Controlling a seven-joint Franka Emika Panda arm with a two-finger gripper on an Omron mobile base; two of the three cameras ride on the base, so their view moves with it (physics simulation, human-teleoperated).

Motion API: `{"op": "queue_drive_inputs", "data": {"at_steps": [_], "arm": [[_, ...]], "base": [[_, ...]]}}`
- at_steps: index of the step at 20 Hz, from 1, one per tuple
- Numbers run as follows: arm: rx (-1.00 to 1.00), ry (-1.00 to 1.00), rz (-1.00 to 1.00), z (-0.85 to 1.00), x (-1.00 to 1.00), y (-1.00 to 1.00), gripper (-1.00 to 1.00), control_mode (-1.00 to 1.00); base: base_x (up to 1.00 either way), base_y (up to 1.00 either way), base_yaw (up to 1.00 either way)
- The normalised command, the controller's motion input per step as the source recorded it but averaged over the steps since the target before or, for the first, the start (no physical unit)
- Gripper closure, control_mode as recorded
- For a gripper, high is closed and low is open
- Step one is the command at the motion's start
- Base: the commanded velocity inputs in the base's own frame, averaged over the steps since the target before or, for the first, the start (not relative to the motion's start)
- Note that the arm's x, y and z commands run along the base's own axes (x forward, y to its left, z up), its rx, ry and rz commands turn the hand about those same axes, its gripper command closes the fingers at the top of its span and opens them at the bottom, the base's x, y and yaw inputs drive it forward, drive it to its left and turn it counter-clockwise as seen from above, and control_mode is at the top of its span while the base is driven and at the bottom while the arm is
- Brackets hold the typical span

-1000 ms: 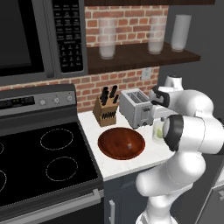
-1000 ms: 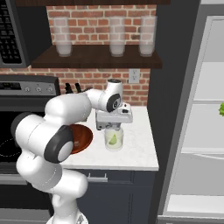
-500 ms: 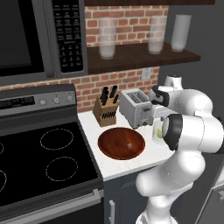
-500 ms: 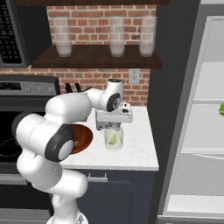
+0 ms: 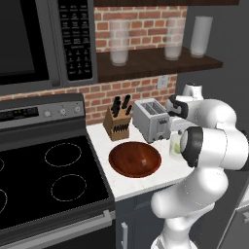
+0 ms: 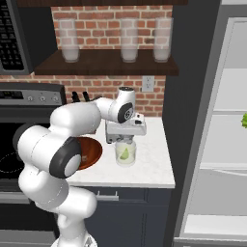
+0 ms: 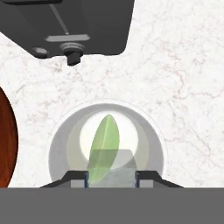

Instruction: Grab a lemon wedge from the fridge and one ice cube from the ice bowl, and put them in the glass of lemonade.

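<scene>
The glass of lemonade [image 6: 125, 155] stands on the white counter beside the toaster, also seen as glass [image 5: 174, 146] and from straight above with its rim [image 7: 57, 144]. A yellow-green lemon wedge [image 7: 105, 133] lies inside it, visible as the wedge [image 6: 124, 154]. My gripper [image 7: 111, 177] hangs directly over the glass, gripper [image 6: 125, 142] pointing down. A pale translucent ice cube [image 7: 111, 162] sits between the fingertips with no gap showing on either side. The ice bowl [image 5: 134, 159] is just left of the glass, bowl [image 6: 92, 151], with its edge [image 7: 6, 140] beside the glass. The fridge [image 6: 217, 144] stands open at the right.
A silver toaster [image 5: 151, 119] stands close behind the glass, toaster [image 7: 74, 22]. A knife block [image 5: 116, 125] is left of it and the black stove [image 5: 44, 180] fills the left. Tall frosted glasses [image 6: 129, 39] line the shelf above. Leafy greens [image 6: 243, 119] sit in the fridge.
</scene>
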Motion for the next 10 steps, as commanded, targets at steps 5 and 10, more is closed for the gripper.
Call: {"op": "queue_drive_inputs", "data": {"at_steps": [5, 10], "arm": [[0.00, 0.00, 0.00, 0.00, 0.00, 0.00, -1.00, -1.00], [0.00, 0.00, 0.00, 0.00, 0.00, 0.00, -1.00, -1.00]], "base": [[0.00, 0.00, 0.00], [0.00, 0.00, 0.00]]}}
